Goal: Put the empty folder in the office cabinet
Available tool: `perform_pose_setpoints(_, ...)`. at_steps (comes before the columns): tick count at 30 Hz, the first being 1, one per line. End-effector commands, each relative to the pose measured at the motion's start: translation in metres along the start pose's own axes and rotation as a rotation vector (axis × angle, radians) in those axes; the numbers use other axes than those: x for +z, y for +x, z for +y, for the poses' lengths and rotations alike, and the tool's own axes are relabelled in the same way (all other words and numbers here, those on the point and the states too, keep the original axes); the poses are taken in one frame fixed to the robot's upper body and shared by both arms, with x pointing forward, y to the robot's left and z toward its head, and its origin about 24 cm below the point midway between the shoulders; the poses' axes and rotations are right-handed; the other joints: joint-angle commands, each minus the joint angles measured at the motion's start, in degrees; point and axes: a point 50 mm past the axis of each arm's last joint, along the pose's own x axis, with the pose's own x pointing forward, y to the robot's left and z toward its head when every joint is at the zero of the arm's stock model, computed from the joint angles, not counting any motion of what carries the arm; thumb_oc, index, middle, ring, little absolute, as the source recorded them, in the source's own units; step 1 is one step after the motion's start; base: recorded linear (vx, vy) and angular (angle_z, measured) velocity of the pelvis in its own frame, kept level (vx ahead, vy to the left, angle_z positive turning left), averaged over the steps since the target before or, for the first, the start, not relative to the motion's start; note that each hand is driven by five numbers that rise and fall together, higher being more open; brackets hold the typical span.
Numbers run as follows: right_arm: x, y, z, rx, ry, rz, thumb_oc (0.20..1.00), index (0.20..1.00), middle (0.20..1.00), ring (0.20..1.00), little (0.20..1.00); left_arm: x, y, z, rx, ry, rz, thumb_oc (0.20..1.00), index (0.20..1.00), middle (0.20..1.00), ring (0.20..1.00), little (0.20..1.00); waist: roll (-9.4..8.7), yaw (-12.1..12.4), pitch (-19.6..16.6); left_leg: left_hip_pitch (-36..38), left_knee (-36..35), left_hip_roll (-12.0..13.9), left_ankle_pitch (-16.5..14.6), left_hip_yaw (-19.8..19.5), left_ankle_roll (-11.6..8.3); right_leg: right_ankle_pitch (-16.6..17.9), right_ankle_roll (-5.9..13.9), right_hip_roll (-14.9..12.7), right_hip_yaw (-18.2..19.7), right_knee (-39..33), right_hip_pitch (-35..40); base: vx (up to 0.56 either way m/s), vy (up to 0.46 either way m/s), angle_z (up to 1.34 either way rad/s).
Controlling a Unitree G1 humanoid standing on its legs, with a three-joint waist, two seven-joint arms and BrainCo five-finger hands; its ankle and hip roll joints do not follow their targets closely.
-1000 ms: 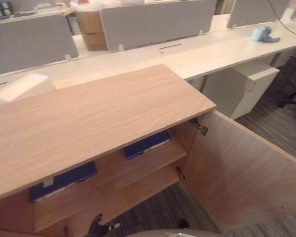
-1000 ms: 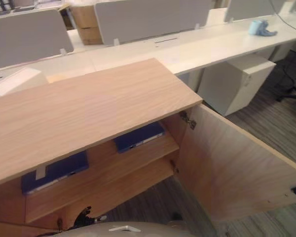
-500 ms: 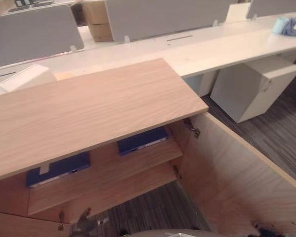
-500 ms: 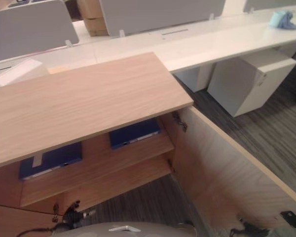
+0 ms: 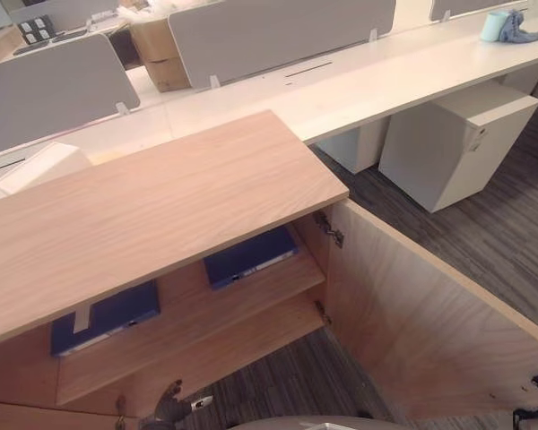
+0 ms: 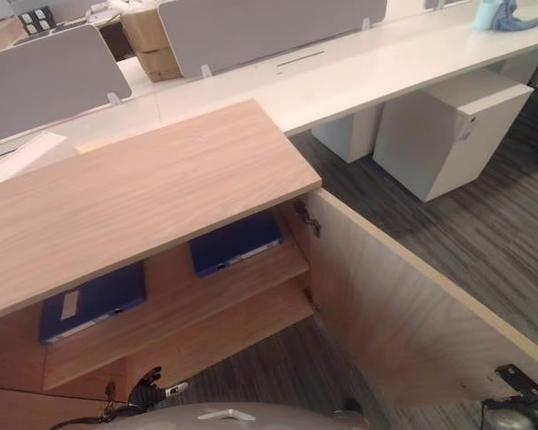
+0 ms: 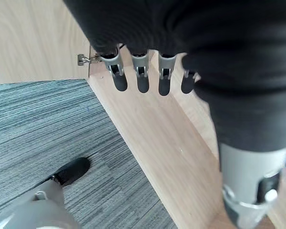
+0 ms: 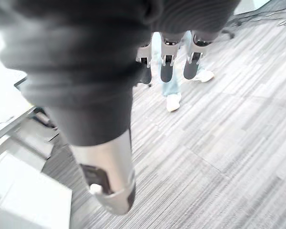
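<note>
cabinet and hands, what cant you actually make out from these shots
- The cabinet: its top board hides the back of the upper shelf, so only the front parts of the two blue folders show in the eye views.
- Whether the folders are empty: both lie closed.
- The left hand: straight fingers, holding nothing; the dark cover hides the palm.
- The right hand: likewise.
- A person past the right hand: the hand hides everything above the lower legs and shoes.

Long white counter (image 5: 368,85) behind, carrying grey fabric divider panels (image 5: 278,34). Brown cardboard boxes (image 5: 157,55) stacked beyond the panels. Light blue cup (image 5: 493,25) beside crumpled blue cloth (image 5: 522,27) at far end. White pedestal unit (image 5: 453,143) beneath. Grey striped carpet floor (image 5: 493,242). A person's white shoes (image 8: 173,101).
</note>
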Motion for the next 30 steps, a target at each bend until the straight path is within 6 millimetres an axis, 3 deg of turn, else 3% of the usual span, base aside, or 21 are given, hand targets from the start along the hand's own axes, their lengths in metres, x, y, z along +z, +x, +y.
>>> perform_pose_setpoints(1, 0.067, -0.005, 0.041, 0.227, 0.053, -0.291, 1.0, 1.0, 1.0, 1.0, 1.0, 0.004, 0.001, 0.022, 0.056, 0.038, 0.002, 1.0, 1.0, 1.0, 1.0, 1.0, -2.96, 1.2, -1.8, -2.6, -0.6, 0.8, 1.9, -2.4, -0.66, -0.9, 1.43, -2.5, 0.0, 0.0, 1.3, -0.04, -0.037, -0.06)
perform_pose_setpoints(3, 0.078, -0.018, 0.061, 0.36, 0.005, -0.379, 1.0, 1.0, 1.0, 1.0, 1.0, 0.003, 0.001, 0.018, 0.043, 0.052, 0.009, 1.0, 1.0, 1.0, 1.0, 1.0, -2.95, 1.5, -1.8, -2.8, -0.6, 0.8, 2.2, -2.7, -0.7, -1.0, 1.29, -2.5, -0.3, 0.0, 1.5, -0.03, -0.035, -0.04)
perform_pose_setpoints(7, 0.078, -0.018, 0.061, 0.36, 0.004, -0.379, 1.0, 1.0, 1.0, 1.0, 1.0, 0.003, 0.001, 0.018, 0.043, 0.052, 0.009, 1.0, 1.0, 1.0, 1.0, 1.0, -2.95, 1.4, -1.8, -2.8, -0.6, 0.8, 2.2, -2.7, -0.7, -1.0, 1.28, -2.5, -0.3, 0.0, 1.5, -0.01, -0.015, 0.0)
perform_pose_setpoints(8, 0.096, -0.044, 0.09, 0.573, -0.041, -0.519, 1.0, 1.0, 1.0, 1.0, 1.0, -0.001, 0.001, 0.015, 0.035, 0.056, 0.025, 1.0, 1.0, 1.0, 1.0, 1.0, -2.57, 1.7, -1.4, -2.8, -0.6, 1.0, 3.0, -3.2, -0.89, -1.6, 0.71, -2.1, -0.5, 0.0, 2.2, -0.04, -0.06, 0.01)
perform_pose_setpoints(9, 0.096, -0.044, 0.09, 0.573, -0.041, -0.519, 1.0, 1.0, 1.0, 1.0, 1.0, -0.001, 0.001, 0.015, 0.035, 0.056, 0.025, 1.0, 1.0, 1.0, 1.0, 1.0, -2.57, 1.7, -1.4, -2.8, -0.6, 1.0, 3.0, -3.2, -0.89, -1.6, 0.71, -2.1, -0.5, 0.0, 2.2, -0.12, -0.144, -0.02)
perform_pose_setpoints(10, 0.117, -0.071, 0.111, 0.784, -0.116, -0.672, 1.0, 1.0, 1.0, 1.0, 1.0, -0.002, 0.0, 0.015, 0.027, 0.038, 0.025, 1.0, 1.0, 1.0, 1.0, 1.0, -2.07, 2.8, -0.2, -3.3, -0.4, 1.7, 5.1, -3.9, -1.5, -2.9, -0.13, -1.2, -1.0, 0.1, 3.3, -0.17, -0.132, -0.09)
perform_pose_setpoints(11, 0.126, -0.085, 0.122, 0.877, -0.189, -0.745, 1.0, 1.0, 1.0, 1.0, 1.0, 0.0, 0.0, 0.016, 0.027, 0.014, 0.013, 1.0, 1.0, 1.0, 1.0, 1.0, -1.49, 3.7, 0.8, -4.8, -0.2, 2.7, 8.1, -4.6, -2.62, -3.4, -0.6, -0.1, -1.6, 0.0, 3.4, -0.24, -0.142, -0.14)
perform_pose_setpoints(13, 0.134, -0.091, 0.131, 0.915, -0.221, -0.778, 1.0, 1.0, 1.0, 1.0, 1.0, 0.007, 0.001, 0.018, 0.032, -0.01, -0.02, 1.0, 1.0, 1.0, 1.0, 1.0, -1.47, 4.9, 2.3, -7.0, 0.5, 3.2, 11.3, -5.4, -3.56, -3.7, -0.83, 0.2, -2.2, 0.0, 3.1, -0.22, -0.052, -0.11)
perform_pose_setpoints(15, 0.139, -0.095, 0.135, 0.938, -0.229, -0.801, 1.0, 1.0, 1.0, 1.0, 1.0, 0.01, 0.002, 0.018, 0.032, -0.017, -0.033, 1.0, 1.0, 1.0, 1.0, 1.0, -1.6, 5.3, 3.0, -7.5, 0.7, 3.0, 11.8, -6.5, -3.74, -3.6, -0.96, 0.3, -2.3, 0.0, 2.8, -0.13, -0.025, 0.02)
perform_pose_setpoints(16, 0.143, -0.101, 0.14, 0.967, -0.232, -0.818, 1.0, 1.0, 1.0, 1.0, 1.0, 0.014, 0.002, 0.018, 0.034, -0.025, -0.047, 1.0, 1.0, 1.0, 1.0, 1.0, -2.03, 5.4, 3.3, -7.4, 1.2, 2.5, 10.7, -7.3, -3.36, -3.4, -1.11, 0.1, -2.6, 0.0, 2.3, -0.23, -0.066, 0.13)
perform_pose_setpoints(17, 0.146, -0.106, 0.144, 0.993, -0.249, -0.839, 1.0, 1.0, 1.0, 1.0, 1.0, 0.017, 0.003, 0.019, 0.039, -0.031, -0.059, 1.0, 1.0, 1.0, 1.0, 1.0, -3.23, 5.0, 3.8, -6.6, 5.1, 1.9, 6.8, -8.1, -1.85, -2.3, -1.32, -1.0, -3.7, 0.4, 1.2, -0.24, -0.064, 0.25)
perform_pose_setpoints(18, 0.146, -0.106, 0.144, 0.992, -0.248, -0.839, 1.0, 1.0, 1.0, 1.0, 1.0, 0.018, 0.003, 0.019, 0.039, -0.031, -0.06, 1.0, 1.0, 1.0, 1.0, 1.0, -3.22, 4.9, 3.8, -6.9, 5.3, 1.9, 6.8, -8.2, -1.77, -2.2, -1.31, -1.0, -3.8, 0.3, 1.1, -0.32, -0.118, 0.4)
perform_pose_setpoints(19, 0.147, -0.112, 0.15, 1.023, -0.244, -0.849, 1.0, 1.0, 1.0, 1.0, 1.0, 0.022, 0.004, 0.018, 0.037, -0.035, -0.076, 1.0, 1.0, 1.0, 1.0, 1.0, -4.59, 4.4, 3.9, -5.7, 10.6, 1.0, 1.6, -8.9, -0.49, -1.3, -1.79, -1.8, -4.5, 0.6, -0.3, -0.24, -0.101, 0.4)
perform_pose_setpoints(22, 0.145, -0.117, 0.158, 1.046, -0.258, -0.842, 1.0, 1.0, 1.0, 1.0, 1.0, 0.03, 0.007, 0.014, 0.019, -0.031, -0.099, 1.0, 1.0, 1.0, 1.0, 1.0, -5.91, 3.5, 3.0, -1.8, 18.5, -0.3, -5.7, -9.3, 0.9, -0.3, -2.64, -2.5, -7.4, 1.0, -2.3, -0.22, -0.053, 0.13)
perform_pose_setpoints(24, 0.145, -0.117, 0.158, 1.046, -0.257, -0.843, 1.0, 1.0, 1.0, 1.0, 1.0, 0.031, 0.007, 0.014, 0.019, -0.031, -0.099, 1.0, 1.0, 1.0, 1.0, 1.0, -6.06, 3.3, 2.9, -2.0, 18.3, -0.5, -5.5, -9.5, 1.0, -0.1, -2.63, -2.7, -7.6, 1.0, -2.5, -0.09, 0.041, 0.46)
perform_pose_setpoints(27, 0.136, -0.112, 0.158, 1.036, -0.272, -0.8, 1.0, 1.0, 1.0, 1.0, 1.0, 0.036, 0.009, 0.012, -0.004, -0.016, -0.112, 1.0, 1.0, 1.0, 1.0, 1.0, -5.44, 2.0, 1.8, 5.0, 14.7, -1.1, -9.3, -7.1, 0.2, 1.8, -1.81, -4.2, -11.4, 2.3, -4.6, -0.13, 0.184, 1.24)
perform_pose_setpoints(29, 0.134, -0.108, 0.157, 1.015, -0.272, -0.781, 1.0, 1.0, 1.0, 1.0, 1.0, 0.039, 0.01, 0.01, -0.026, 0.0, -0.118, 1.0, 1.0, 1.0, 1.0, 1.0, -5.12, 1.8, 1.5, 6.6, 9.1, -3.9, -13.2, -5.1, 1.19, 4.5, -0.22, -7.5, -13.2, 4.0, -7.4, -0.18, 0.283, 0.85)
perform_pose_setpoints(30, 0.134, -0.108, 0.157, 1.015, -0.272, -0.781, 1.0, 1.0, 1.0, 1.0, 1.0, 0.039, 0.01, 0.01, -0.026, 0.0, -0.118, 1.0, 1.0, 1.0, 1.0, 1.0, -5.12, 1.8, 1.5, 6.6, 9.1, -3.9, -13.2, -5.1, 1.19, 4.5, -0.22, -7.5, -13.2, 4.0, -7.4, -0.17, 0.29, 1.02)
